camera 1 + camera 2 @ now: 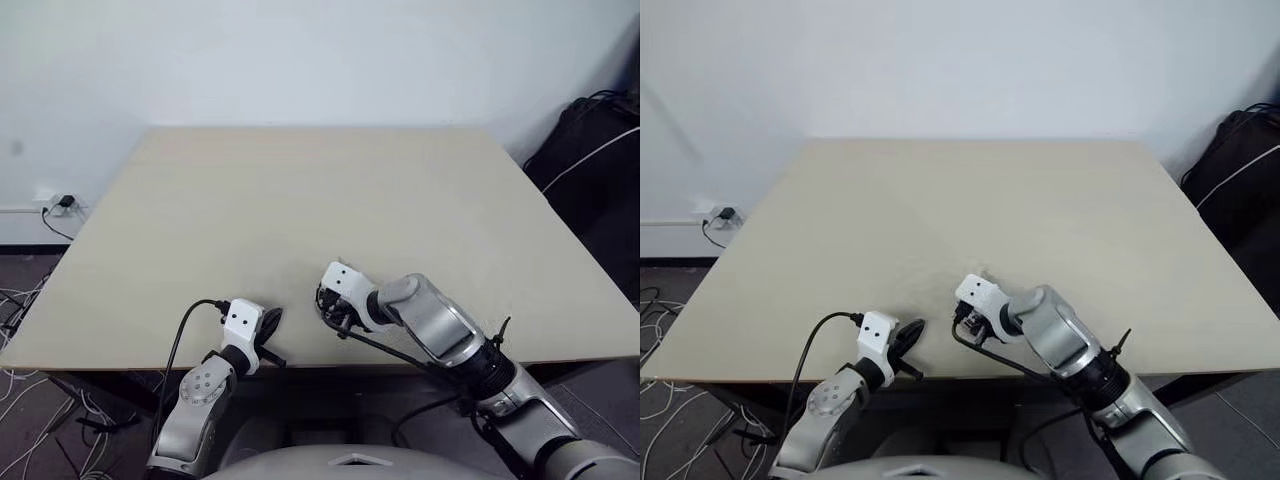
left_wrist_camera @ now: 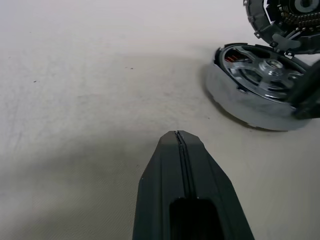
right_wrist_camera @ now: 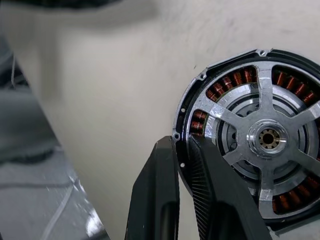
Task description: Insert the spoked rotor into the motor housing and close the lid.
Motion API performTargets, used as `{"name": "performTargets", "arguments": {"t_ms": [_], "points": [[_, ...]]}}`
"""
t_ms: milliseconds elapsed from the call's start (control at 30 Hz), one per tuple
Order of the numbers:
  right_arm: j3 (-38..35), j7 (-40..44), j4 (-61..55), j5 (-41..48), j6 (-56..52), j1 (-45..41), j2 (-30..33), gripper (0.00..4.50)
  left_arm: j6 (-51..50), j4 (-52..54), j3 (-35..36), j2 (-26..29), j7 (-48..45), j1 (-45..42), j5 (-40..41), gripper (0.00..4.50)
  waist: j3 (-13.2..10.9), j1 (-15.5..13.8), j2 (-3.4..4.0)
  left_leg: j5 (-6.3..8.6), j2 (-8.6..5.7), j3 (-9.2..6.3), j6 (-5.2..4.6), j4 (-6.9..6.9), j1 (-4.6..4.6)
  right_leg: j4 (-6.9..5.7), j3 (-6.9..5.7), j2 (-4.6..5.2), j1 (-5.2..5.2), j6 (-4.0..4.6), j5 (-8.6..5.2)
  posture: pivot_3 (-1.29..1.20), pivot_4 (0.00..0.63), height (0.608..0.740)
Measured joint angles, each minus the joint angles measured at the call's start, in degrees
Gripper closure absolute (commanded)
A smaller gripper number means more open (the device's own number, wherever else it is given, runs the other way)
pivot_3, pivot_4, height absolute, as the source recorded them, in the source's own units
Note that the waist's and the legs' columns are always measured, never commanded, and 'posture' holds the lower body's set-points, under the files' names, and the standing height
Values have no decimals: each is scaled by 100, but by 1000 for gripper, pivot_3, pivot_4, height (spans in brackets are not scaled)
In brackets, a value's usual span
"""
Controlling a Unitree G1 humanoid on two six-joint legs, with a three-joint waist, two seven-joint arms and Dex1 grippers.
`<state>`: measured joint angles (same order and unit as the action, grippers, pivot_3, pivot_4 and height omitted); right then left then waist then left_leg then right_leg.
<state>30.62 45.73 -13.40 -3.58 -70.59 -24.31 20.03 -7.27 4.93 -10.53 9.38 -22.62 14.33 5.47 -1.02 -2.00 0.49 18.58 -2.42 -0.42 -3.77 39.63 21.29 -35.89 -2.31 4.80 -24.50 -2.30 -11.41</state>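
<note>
Pale table, white wall behind, a black bag at the right and cables on the floor at the left.

Head views: we see both arms low at the near edge. The left gripper lies on the table, apart from the work, we judge parked so as not to crowd it. The right gripper points steeply down just beside it. Its wrist covers what it works on, so the motor parts are hidden from up here.

Left wrist view: the left gripper has its fingers pressed together on nothing. Past it sits the rotor, silver spokes up, bits of copper showing through. It looks tipped, far edge raised, though we can't be sure. A second part beyond it is cut off by the frame. It could be the lid, but we can't tell.

Right wrist view: the right gripper is pinched nearly closed on the rotor at its dark rim, one finger outside, one inside. That edge grip probably lets it steer or seat the wheel. The housing windings show between the spokes, so the rotor seems to be in it already. How fully it is seated is not visible, and the far side is cut off.
</note>
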Motion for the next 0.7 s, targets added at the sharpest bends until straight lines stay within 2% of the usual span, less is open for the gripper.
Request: {"name": "performTargets", "arguments": {"t_ms": [200,467,700], "points": [[-627,-832,426,227,-302,3,-810,4425,1,0,-3,1,1,7,0,4500,1,64,3,-7,0,2,19,2,-2,-2,-1,-8,1,8,17,0,0,740],[-830,-1227,393,650,-341,2,-960,1825,1,0,5,27,6,37,0,4500,6,95,16,-30,-4,4,-1,2,-3,-4,-7,-22,1,-7,33,0,0,740],[-1206,-1190,-356,1410,-478,-31,-1279,1825,1,0,6,35,3,27,5,4500,7,110,22,-34,-1,3,-9,0,-3,-4,-7,-25,0,-12,36,0,0,740]]}}
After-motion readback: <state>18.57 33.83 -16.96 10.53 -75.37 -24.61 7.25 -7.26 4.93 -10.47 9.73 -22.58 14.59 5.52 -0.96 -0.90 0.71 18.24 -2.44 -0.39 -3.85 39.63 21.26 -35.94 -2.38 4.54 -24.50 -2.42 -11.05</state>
